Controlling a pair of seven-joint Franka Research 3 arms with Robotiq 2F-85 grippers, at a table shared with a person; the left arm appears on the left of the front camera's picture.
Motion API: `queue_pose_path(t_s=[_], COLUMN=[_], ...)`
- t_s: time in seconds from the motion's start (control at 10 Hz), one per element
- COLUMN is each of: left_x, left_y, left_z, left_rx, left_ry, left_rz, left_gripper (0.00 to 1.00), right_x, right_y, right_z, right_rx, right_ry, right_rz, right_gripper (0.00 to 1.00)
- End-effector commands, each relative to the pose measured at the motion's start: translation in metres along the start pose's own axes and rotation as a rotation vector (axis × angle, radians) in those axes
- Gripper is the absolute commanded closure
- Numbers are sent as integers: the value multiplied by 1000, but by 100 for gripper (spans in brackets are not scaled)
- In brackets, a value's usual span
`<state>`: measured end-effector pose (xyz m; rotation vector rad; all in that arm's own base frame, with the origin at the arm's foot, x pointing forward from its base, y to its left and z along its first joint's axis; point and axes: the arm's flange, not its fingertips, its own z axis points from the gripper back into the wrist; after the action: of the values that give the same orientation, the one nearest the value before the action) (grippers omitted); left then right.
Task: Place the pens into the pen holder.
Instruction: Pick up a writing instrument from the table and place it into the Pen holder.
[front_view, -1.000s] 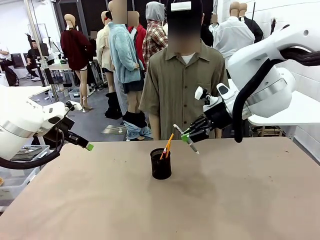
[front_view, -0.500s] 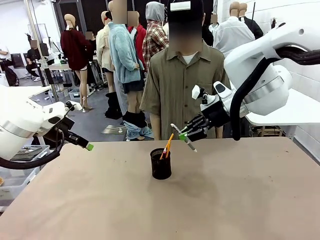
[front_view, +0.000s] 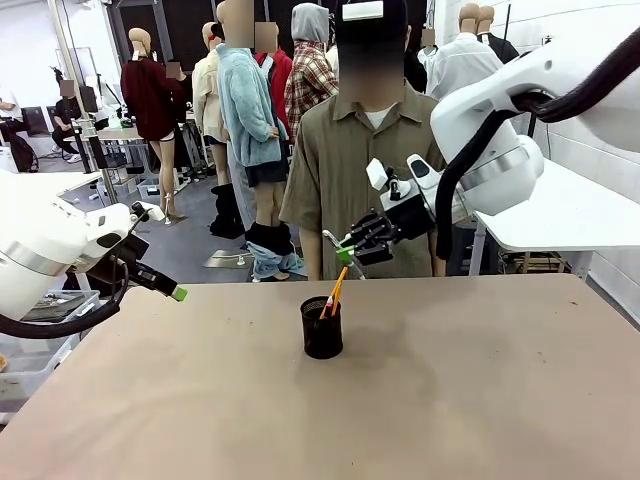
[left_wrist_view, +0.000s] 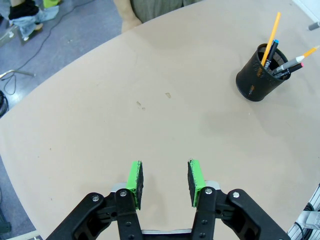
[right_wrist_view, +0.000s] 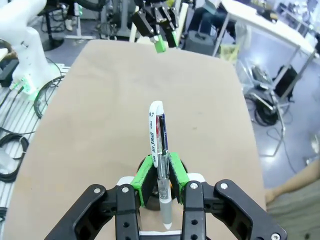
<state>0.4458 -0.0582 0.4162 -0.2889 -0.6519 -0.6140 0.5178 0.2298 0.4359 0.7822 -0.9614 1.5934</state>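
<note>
1. Above the pen holder (front_view: 322, 328), slightly to its right, a silver-grey pen (right_wrist_view: 158, 150) sits pinched in the right gripper (front_view: 347, 253).
2. Inside the holder stand an orange-yellow pen (front_view: 335, 290) and others.
3. Far left of the holder, the left gripper (left_wrist_view: 165, 179) hangs spread, empty, over the table (front_view: 480, 400).

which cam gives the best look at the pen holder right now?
Left wrist view: the pen holder sits unobstructed, mesh wall, rim and pens inside all visible. Front view shows it side-on at mid-table. In the right wrist view, I can't make it out.

A wide tan counter (front_view: 480, 400) carries one thing: a black mesh pen holder (front_view: 322, 328) standing upright near its middle, with pens (front_view: 334, 292) inside.
</note>
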Motion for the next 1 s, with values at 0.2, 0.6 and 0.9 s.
queue_pose_path(t_s=[0.2, 0.6, 0.9], left_x=[1, 1, 1], left_y=[0, 0, 0], left_z=[0, 0, 0], left_rx=[10, 10, 10], left_ry=[-7, -7, -7], left_rz=[-6, -6, -6], left_gripper=[51, 51, 51], right_x=[-7, -19, -35], right_y=[-33, -52, -65], right_z=[-18, -43, -66], right_rx=[66, 141, 204], right_ry=[-115, -192, -240], right_rz=[81, 34, -34], right_gripper=[100, 100, 100])
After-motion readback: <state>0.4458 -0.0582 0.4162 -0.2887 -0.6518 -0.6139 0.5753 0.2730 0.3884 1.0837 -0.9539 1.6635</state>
